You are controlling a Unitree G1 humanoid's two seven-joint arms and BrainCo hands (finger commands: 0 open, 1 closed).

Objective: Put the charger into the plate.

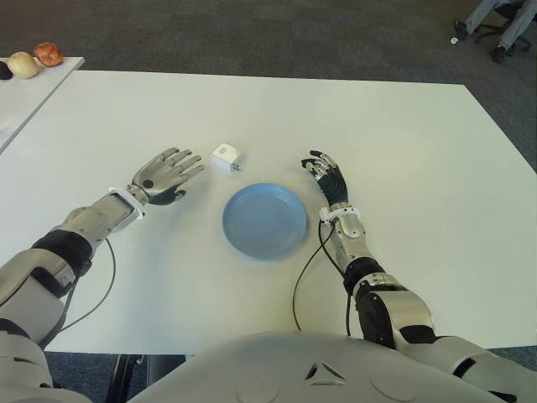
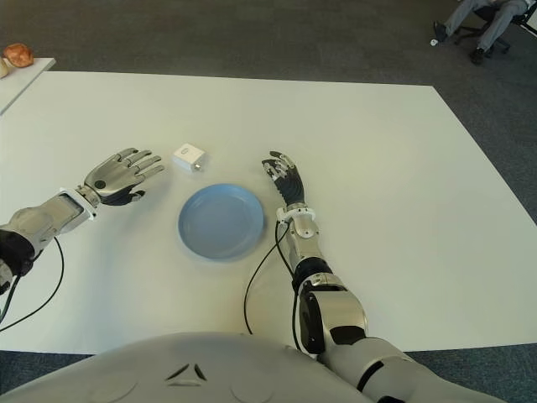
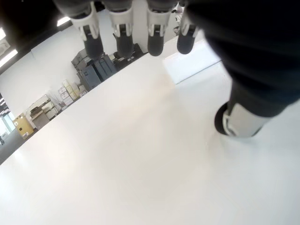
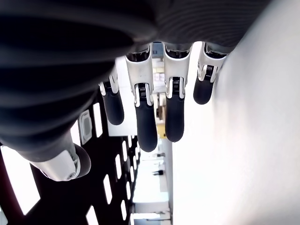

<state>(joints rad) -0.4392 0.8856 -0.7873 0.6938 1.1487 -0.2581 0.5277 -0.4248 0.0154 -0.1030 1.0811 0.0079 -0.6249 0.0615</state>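
Note:
A small white charger (image 1: 226,157) lies on the white table (image 1: 403,143), just beyond the far-left rim of the round blue plate (image 1: 264,221). My left hand (image 1: 168,175) hovers left of the charger, palm down, fingers (image 3: 154,37) stretched out and holding nothing. To the right of the plate is my right hand (image 1: 327,176), fingers (image 4: 140,117) partly curled and holding nothing. The plate has nothing in it.
A second white table (image 1: 25,96) at the far left carries a few small rounded items (image 1: 48,54). A person's legs and a chair base (image 1: 495,29) show at the far right on the dark carpet. Cables (image 1: 306,273) trail from both wrists.

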